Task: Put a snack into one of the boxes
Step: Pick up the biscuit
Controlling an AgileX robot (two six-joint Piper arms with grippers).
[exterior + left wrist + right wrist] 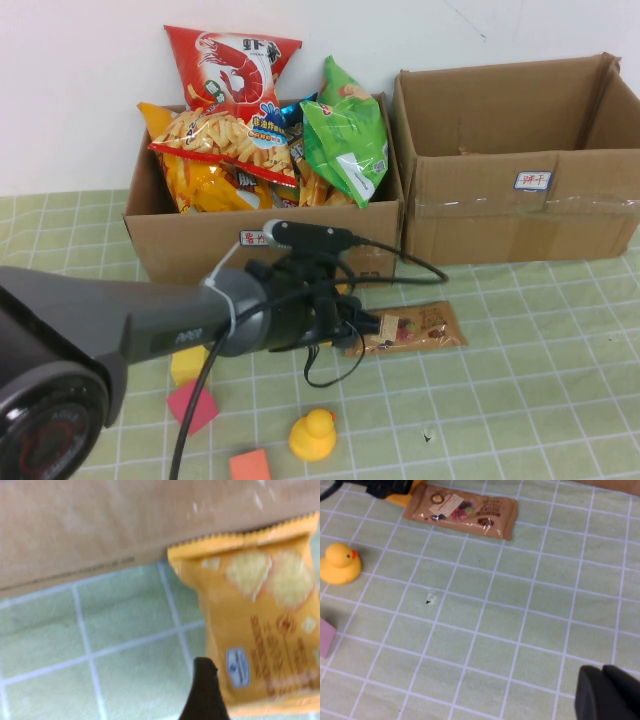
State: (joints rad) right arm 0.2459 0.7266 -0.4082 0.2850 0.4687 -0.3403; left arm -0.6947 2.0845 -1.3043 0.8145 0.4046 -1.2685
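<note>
Down at the table's middle, the left gripper (pixel 350 315) hangs low over the green checked cloth (pixel 520 400), just in front of the left cardboard box (pixel 180 245), which is heaped with snack bags (pixel 240 140). Its jaws stand wide; in the left wrist view only one dark fingertip (pixel 205 692) shows, beside an orange cracker packet (pixel 260 625) that lies flat on the cloth, and whether it touches the packet cannot be told. That packet's serrated short edge sits against the box wall, so its long axis runs away from the box toward the robot. In the high view the packet is almost wholly hidden under the gripper. At about three o'clock from the gripper lies a brown snack bar wrapper (pixel 415 328), flat, with its long axis running nearly nine to three o'clock, tilted slightly up at the right end. The second box (pixel 520 215), open and labelled, stands at about one o'clock from the gripper. At six o'clock from it sits a yellow rubber duck (pixel 312 437), with coloured blocks (pixel 195 405) around seven and eight o'clock. The right gripper (pixel 607 695) is closed and hovers over bare cloth off to the right.
</note>
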